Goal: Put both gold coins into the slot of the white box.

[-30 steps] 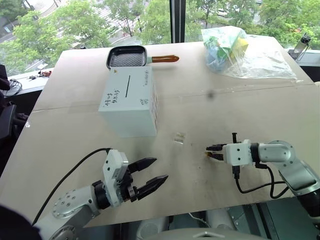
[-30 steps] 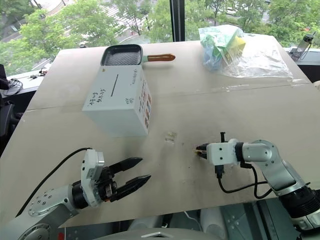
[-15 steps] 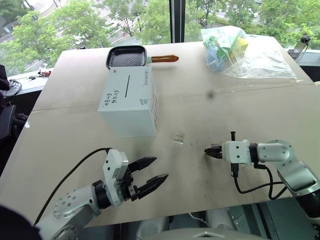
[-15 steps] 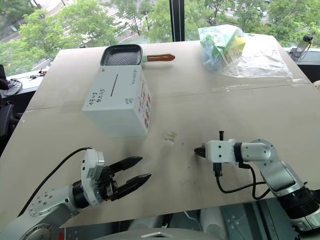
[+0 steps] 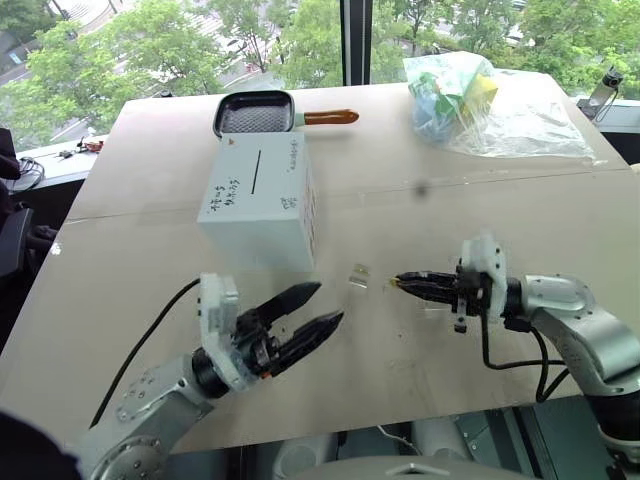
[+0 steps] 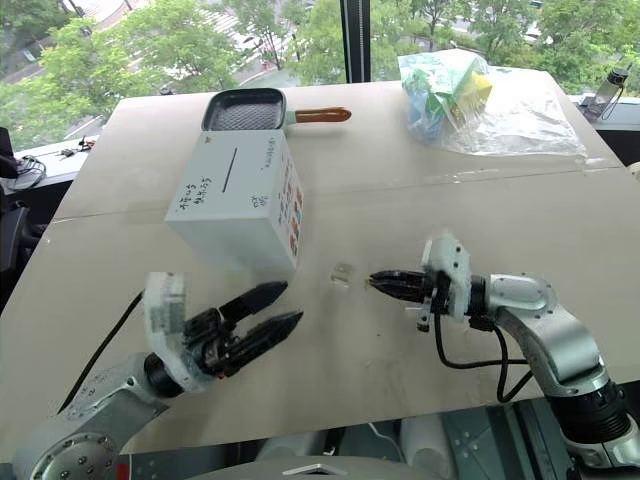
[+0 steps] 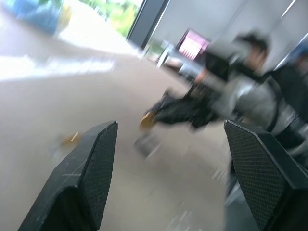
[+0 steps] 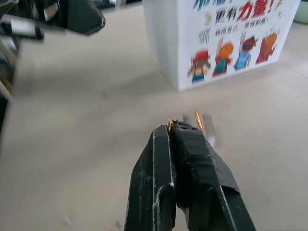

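Observation:
The white box (image 5: pixel 258 205) stands at the table's middle left, its black slot (image 5: pixel 254 172) on top. My right gripper (image 5: pixel 400 281) hovers level above the table to the right of the box, pointing left. It is shut on a gold coin (image 8: pixel 169 123), whose edge shows between the fingertips. A second gold sliver (image 8: pixel 198 120) shows just past the fingertips; I cannot tell whether it is held or lies on the table. My left gripper (image 5: pixel 328 303) is raised near the front edge, open and empty, pointing toward the right gripper.
A small clear plastic block (image 5: pixel 358 272) lies on the table between the box and the right gripper. A dark square pan (image 5: pixel 255 115) with an orange handle sits behind the box. A plastic bag (image 5: pixel 480 105) of items lies at the far right.
The right gripper has lifted off the table, rolled over and shifted left, still shut. The left gripper has risen and rolled, staying open.

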{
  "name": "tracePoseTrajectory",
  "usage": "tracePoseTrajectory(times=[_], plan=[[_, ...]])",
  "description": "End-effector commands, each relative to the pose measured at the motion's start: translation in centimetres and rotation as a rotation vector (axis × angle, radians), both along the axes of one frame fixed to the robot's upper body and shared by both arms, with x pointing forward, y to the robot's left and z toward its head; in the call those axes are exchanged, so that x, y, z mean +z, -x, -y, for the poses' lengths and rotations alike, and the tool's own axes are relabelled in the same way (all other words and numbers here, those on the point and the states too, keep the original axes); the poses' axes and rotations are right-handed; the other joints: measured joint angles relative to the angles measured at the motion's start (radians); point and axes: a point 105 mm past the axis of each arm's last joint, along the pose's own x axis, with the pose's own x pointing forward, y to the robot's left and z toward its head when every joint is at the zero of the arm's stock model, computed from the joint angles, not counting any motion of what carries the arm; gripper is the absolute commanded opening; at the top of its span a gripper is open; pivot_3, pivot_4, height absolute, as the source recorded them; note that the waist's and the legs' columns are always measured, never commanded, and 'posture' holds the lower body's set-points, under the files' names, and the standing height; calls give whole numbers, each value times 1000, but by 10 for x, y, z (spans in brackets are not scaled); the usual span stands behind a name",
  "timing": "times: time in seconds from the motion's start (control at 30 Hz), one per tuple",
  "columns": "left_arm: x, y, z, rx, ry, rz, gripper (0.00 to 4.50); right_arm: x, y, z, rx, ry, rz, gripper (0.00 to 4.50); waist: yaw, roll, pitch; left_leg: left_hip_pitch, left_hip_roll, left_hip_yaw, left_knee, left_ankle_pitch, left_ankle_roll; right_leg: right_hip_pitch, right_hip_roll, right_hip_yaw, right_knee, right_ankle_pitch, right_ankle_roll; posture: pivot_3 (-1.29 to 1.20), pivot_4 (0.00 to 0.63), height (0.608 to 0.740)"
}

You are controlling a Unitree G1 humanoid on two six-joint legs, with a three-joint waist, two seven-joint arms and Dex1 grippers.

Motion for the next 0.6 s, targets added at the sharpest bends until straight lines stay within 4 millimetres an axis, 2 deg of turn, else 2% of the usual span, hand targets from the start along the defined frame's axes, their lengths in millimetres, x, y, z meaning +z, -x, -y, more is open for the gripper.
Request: tracePoseTrajectory(times=[0.03,0.13,0.2,0.33,0.43,0.6], plan=[[26,10,8,-82,156,14,3618,37,17,-13,101,-174,-82,87,-3,0,0,0,0,0,0,0,0,0,0,0,0,0,0,0,150,721],[34,10,14,-159,292,-3,3618,56,23,-32,193,-394,-257,87,-3,0,0,1,0,0,-1,0,0,0,1,0,0,0,0,0,150,721],[38,8,15,-172,355,-9,3618,63,23,-38,214,-456,-305,87,-2,0,0,1,0,0,-1,0,0,0,1,0,0,0,0,0,150,721],[41,3,15,-171,417,-18,3618,77,20,-43,229,-529,-344,87,-1,0,0,0,-1,0,0,0,0,0,1,1,0,0,0,0,150,721],[43,-1,15,-162,448,-21,2871,81,23,-47,245,-542,-358,0,-2,0,0,0,0,1,0,0,0,0,1,1,0,0,0,0,150,721],[41,-2,17,-156,449,-28,2871,83,23,-47,240,-544,-362,0,-2,1,0,0,0,0,-1,0,0,-1,1,0,0,0,0,0,150,721]])
